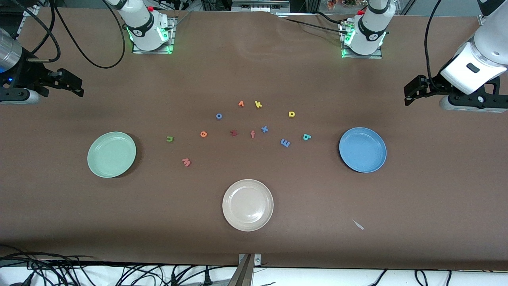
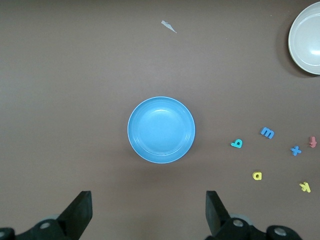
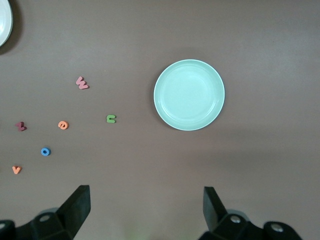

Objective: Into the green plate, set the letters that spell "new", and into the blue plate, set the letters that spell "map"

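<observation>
The green plate (image 1: 111, 154) (image 3: 189, 95) lies empty toward the right arm's end, the blue plate (image 1: 362, 149) (image 2: 161, 130) empty toward the left arm's end. Between them lie the olive n (image 1: 170, 138) (image 3: 111, 118), orange e (image 1: 203, 134) (image 3: 63, 125), pink w (image 1: 186, 162) (image 3: 82, 83), blue m (image 1: 285, 143) (image 2: 267, 132), teal p (image 1: 306, 137) (image 2: 237, 144) and yellow a (image 1: 291, 114) (image 2: 257, 175). My right gripper (image 1: 73, 85) (image 3: 146, 195) hangs open and empty over bare table at its end. My left gripper (image 1: 412, 93) (image 2: 148, 200) hangs likewise, open and empty.
A beige plate (image 1: 247, 204) sits nearest the front camera. Other letters lie among the task's: red z (image 1: 234, 133), orange f (image 1: 252, 134), blue x (image 1: 264, 129), yellow y (image 1: 258, 104), orange v (image 1: 241, 103), blue o (image 1: 218, 116). A pale scrap (image 1: 358, 225) lies near the front edge.
</observation>
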You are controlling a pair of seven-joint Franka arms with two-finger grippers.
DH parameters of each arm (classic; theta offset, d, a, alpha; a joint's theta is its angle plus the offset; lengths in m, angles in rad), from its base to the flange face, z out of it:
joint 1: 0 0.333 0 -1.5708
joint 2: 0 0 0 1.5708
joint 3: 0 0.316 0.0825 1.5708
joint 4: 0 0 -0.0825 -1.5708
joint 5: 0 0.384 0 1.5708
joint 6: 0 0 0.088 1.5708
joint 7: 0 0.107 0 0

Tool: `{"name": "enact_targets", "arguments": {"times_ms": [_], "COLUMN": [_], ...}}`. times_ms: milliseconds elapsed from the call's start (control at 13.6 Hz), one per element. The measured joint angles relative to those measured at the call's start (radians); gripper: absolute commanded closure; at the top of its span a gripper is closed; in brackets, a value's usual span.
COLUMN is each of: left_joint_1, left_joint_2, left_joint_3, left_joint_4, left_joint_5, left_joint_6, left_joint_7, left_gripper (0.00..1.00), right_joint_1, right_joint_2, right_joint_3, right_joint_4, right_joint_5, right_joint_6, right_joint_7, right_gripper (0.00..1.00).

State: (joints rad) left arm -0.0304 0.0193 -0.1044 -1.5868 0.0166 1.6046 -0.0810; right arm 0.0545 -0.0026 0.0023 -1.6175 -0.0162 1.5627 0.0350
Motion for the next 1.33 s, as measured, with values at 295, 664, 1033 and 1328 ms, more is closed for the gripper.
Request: {"name": "enact_targets", "arguments": {"times_ms": [295, 664, 1033, 1328], "left_joint_1": [0.000, -0.004, -0.002, -0.018], "left_joint_2": [0.000, 0.000, 0.002, 0.068], "left_joint_3": [0.000, -0.006, -0.004, -0.008], "left_joint_4": [0.000, 0.002, 0.001, -0.012], "left_joint_5": [0.000, 0.000, 0.000, -0.003], "left_joint_6": [0.000, 0.000, -0.033, -0.108], "left_joint_7": [0.000, 0.000, 0.000, 0.008], "left_gripper": [0.00, 0.00, 0.00, 0.00], "right_joint_1": [0.000, 0.000, 0.000, 0.000], "right_joint_2": [0.000, 0.013, 0.024, 0.057], "right_joint_3": [0.000, 0.000, 0.000, 0.000], "right_joint_4": [0.000, -0.002, -0.003, -0.003], "right_joint_5": [0.000, 0.000, 0.000, 0.000], "right_joint_6": [0.000, 0.001, 0.005, 0.016], "right_joint_7": [0.000, 0.000, 0.000, 0.000], "right_gripper": [0.00, 0.00, 0.00, 0.00]}}
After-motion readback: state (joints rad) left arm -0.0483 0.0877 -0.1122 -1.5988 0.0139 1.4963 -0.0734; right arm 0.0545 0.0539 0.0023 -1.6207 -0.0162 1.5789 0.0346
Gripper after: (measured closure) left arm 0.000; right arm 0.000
